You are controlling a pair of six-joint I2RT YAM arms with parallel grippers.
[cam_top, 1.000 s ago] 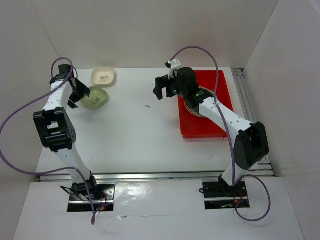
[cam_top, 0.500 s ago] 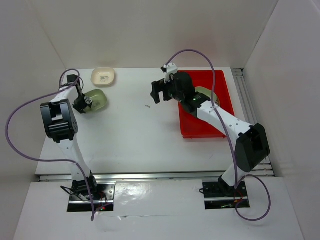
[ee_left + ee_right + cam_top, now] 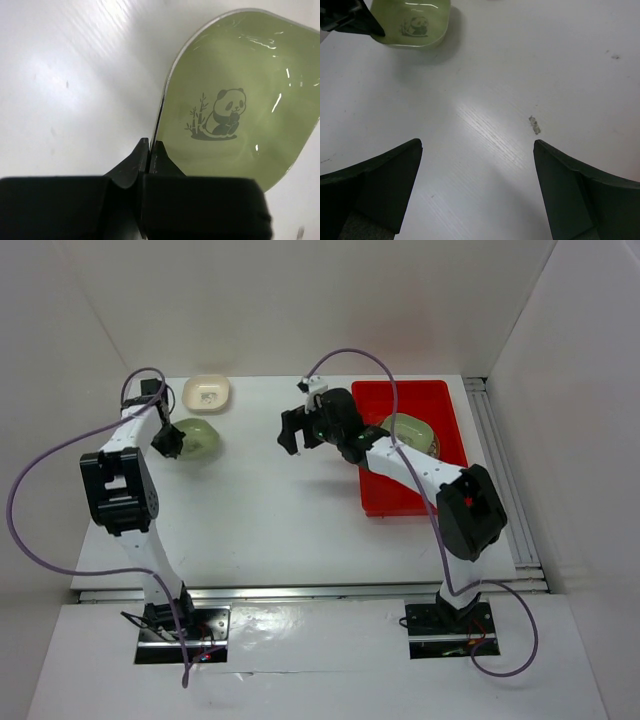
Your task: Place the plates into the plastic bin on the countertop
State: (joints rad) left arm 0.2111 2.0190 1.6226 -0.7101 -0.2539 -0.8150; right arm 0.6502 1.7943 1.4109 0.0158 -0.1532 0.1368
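Observation:
A green plate with a panda mark rests on the white countertop at the far left. My left gripper is shut on its left rim, one finger on each side of the edge. Just behind it sits a cream plate. The red plastic bin lies at the right and holds a pale plate. My right gripper hangs open over the bare middle of the table, left of the bin, with nothing between its fingers. Its wrist view catches the green plate ahead.
White walls close the table in at the back and on both sides. A metal rail runs along the right edge beside the bin. A small scuff mark shows on the table surface. Purple cables loop above both arms.
My left gripper has swung in and shut on the green plate's rim. The right arm has moved a little farther left over the table's middle, still open.

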